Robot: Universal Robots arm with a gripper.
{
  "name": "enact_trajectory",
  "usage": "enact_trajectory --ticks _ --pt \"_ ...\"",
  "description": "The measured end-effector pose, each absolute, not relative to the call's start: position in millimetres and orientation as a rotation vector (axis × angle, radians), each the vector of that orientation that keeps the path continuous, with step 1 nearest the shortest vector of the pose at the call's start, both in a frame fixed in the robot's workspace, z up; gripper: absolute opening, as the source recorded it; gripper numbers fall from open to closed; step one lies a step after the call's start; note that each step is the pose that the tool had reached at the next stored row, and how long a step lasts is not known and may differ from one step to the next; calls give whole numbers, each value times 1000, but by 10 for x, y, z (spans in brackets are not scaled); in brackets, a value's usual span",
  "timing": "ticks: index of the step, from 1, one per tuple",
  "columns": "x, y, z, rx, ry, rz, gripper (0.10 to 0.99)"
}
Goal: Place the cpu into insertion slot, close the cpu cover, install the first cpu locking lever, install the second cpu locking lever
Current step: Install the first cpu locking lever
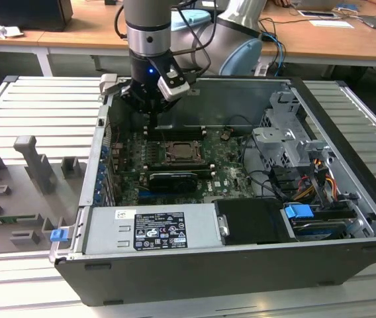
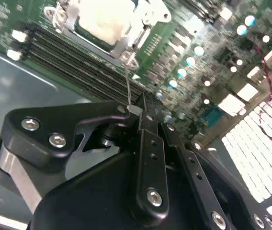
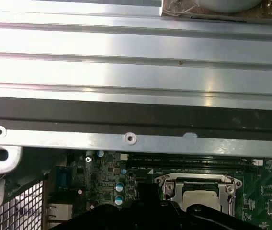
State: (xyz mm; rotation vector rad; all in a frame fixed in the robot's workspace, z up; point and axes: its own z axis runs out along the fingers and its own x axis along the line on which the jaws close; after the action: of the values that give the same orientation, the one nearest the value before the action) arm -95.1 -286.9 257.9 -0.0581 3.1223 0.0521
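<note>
one cpu (image 2: 108, 20), one cpu cover (image 3: 196, 180), one computer case (image 1: 175, 268), one arm (image 1: 148, 26)

The case (image 1: 241, 271) lies open on the table (image 1: 49, 106), and the board (image 1: 231, 175) lies flat inside it. The insertion slot (image 1: 184, 152) sits mid-board. The cpu (image 2: 108, 20) lies in it, with the cpu cover (image 2: 126, 45) down around it. The memory slots (image 2: 73, 60) run just beside it. In the exterior view the gripper (image 1: 151, 124) hangs behind the slot, and a power box (image 1: 151, 228) lies in front.
</note>
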Motion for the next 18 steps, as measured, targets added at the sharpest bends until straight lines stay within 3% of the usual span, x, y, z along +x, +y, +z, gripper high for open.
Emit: enact_trajectory --ticks 9,11,18 --pt "-429 -2864 2511 -58 3125 54 106" --pt "-424 -2865 2491 -56 3122 110 106" --pt "-362 -2862 2350 -50 3122 113 106"
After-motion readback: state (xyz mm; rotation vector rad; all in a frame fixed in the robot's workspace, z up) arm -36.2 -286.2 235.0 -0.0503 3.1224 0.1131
